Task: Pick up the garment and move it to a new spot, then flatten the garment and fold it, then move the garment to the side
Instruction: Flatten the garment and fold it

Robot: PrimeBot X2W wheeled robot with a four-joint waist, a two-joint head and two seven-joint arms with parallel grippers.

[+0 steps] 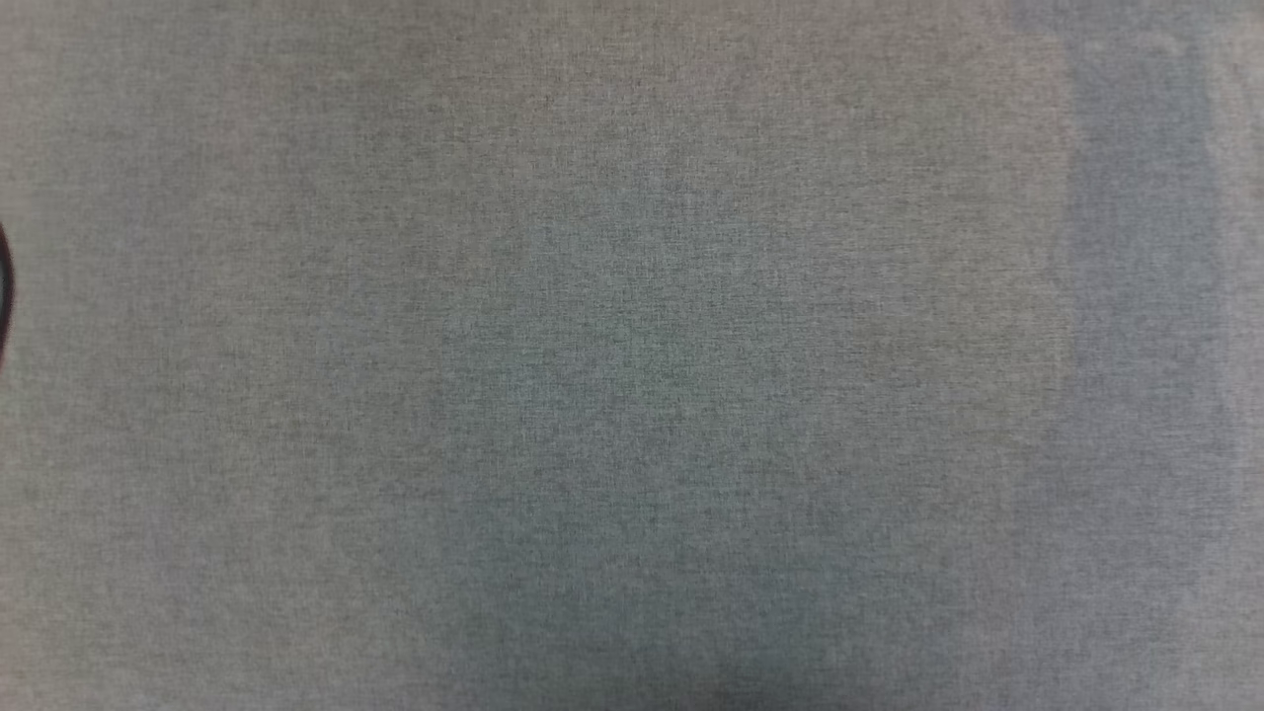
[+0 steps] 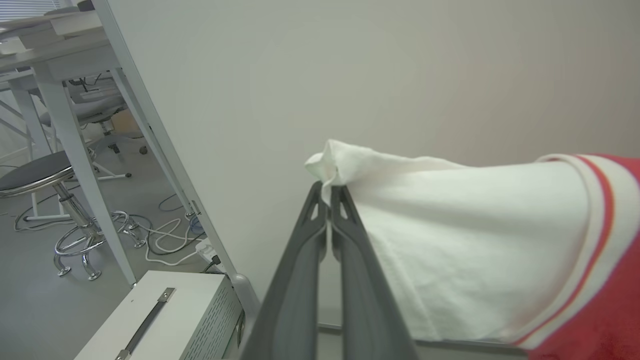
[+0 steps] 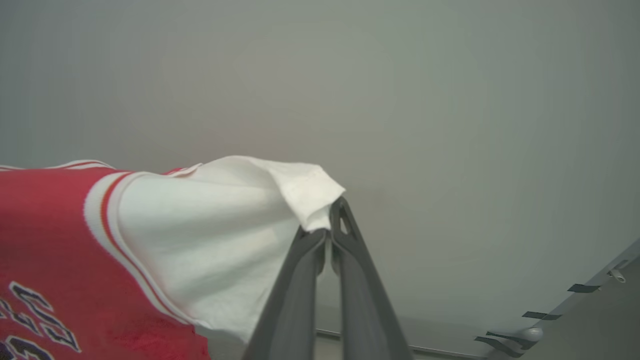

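Observation:
In the left wrist view, the garment (image 2: pixel 475 240) is a white sleeve running into red-white striped trim and red cloth at the right. My left gripper (image 2: pixel 327 192) is shut on the bunched tip of that sleeve. In the right wrist view, the garment (image 3: pixel 200 235) shows its other white sleeve, striped trim and a red body with black white-outlined lettering at the lower left. My right gripper (image 3: pixel 327 222) is shut on this sleeve's corner. Both sleeves are held up in front of a pale wall.
The head view looks at a grey woven surface (image 1: pixel 632 355) with a dark curved sliver (image 1: pixel 5 286) at its left edge. To my left gripper's left are a white table leg (image 2: pixel 75 150), a chrome stool (image 2: pixel 75 225), floor cables (image 2: pixel 170 240) and a white metal box (image 2: pixel 160 315).

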